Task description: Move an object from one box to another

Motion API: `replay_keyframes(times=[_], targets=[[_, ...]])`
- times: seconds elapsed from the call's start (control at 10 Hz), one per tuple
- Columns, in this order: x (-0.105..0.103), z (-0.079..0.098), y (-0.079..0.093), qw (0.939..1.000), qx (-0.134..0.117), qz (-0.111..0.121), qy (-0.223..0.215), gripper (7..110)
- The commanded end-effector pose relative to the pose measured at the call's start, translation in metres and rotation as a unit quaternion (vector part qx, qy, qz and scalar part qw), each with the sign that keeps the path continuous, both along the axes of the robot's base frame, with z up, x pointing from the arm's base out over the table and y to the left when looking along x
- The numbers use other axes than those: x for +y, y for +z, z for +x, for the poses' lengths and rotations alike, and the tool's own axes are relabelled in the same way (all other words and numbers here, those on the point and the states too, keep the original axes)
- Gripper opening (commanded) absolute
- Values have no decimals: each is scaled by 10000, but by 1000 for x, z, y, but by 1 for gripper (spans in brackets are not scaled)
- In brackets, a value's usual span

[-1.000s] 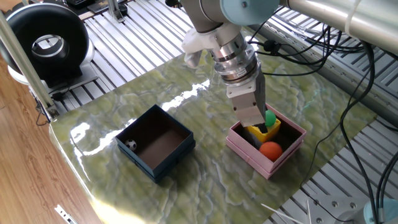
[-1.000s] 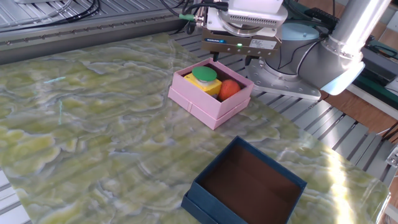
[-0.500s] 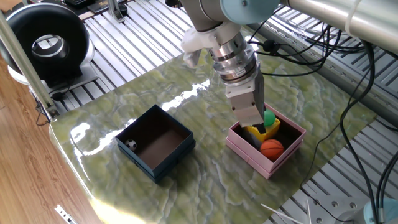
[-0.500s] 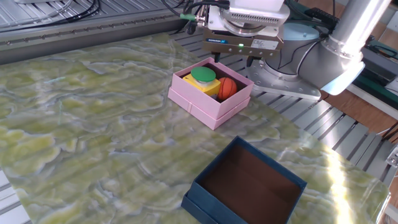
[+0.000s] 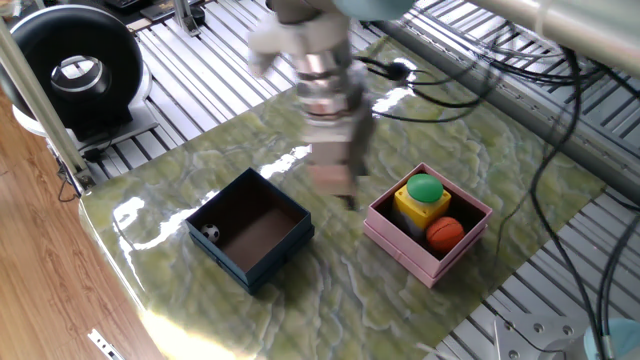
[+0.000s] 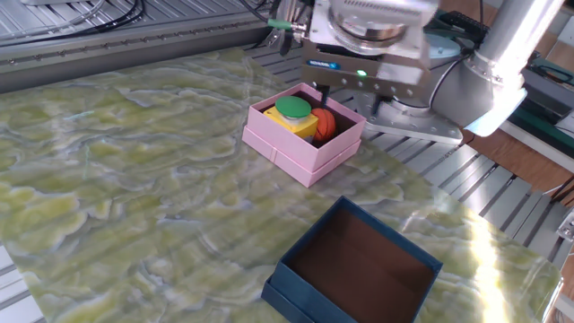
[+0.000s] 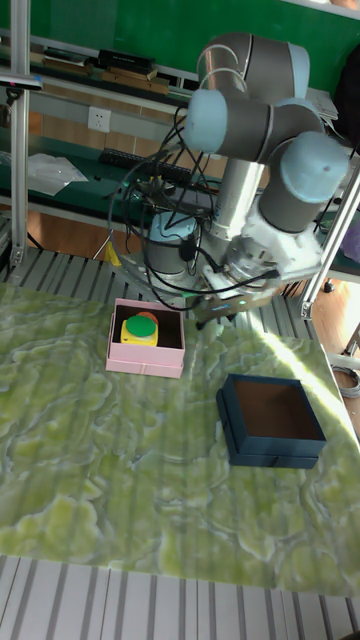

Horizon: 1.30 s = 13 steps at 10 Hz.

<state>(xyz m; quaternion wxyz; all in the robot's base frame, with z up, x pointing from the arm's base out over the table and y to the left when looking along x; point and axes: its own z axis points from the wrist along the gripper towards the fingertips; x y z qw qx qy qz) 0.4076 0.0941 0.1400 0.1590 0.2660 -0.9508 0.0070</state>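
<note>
Green-veined marble tabletop (image 5: pixel 330 270) fills one fixed view, its left and near edges dropping to wooden floor, ribbed metal beyond the far side. On it, the square dark navy-blue box (image 5: pixel 250 228) sits left, holding a small white ball (image 5: pixel 211 233) in its left corner; the square pale pink box (image 5: pixel 428 222) sits right, well apart from it, bare marble between. Inside the pink box lie a yellow block with a green round top (image 5: pixel 422 196) and an orange ball (image 5: pixel 445 232), touching. Above the gap, the gripper (image 5: pixel 335 180) is blurred; whether its jaws are spread I cannot tell.

From the other fixed view, the pink box (image 6: pixel 305 133) is far, the navy box (image 6: pixel 354 265) near and on the right.

In the tall fixed view, the gripper (image 7: pixel 212 312) hangs between the boxes, jaws unclear.
</note>
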Motion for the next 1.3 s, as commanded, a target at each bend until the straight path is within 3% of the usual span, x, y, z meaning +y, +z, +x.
replay_keyframes(times=[0.0,0.1,0.2,0.4,0.5,0.6,0.8,1.0,1.2], targets=[[66,58,16,9954,-662,48,-688,44],[83,82,17,9916,-1001,120,-807,44],[104,103,14,9872,-1238,355,-941,44],[119,121,-6,9837,-1397,461,-1040,44],[119,123,-18,9829,-1451,384,-1065,22],[121,125,-33,9809,-1584,358,-1069,22],[123,127,-54,9767,-1800,531,-1041,22],[124,122,-57,9743,-1876,669,-1048,22],[113,111,-63,9761,-1867,613,-929,22]])
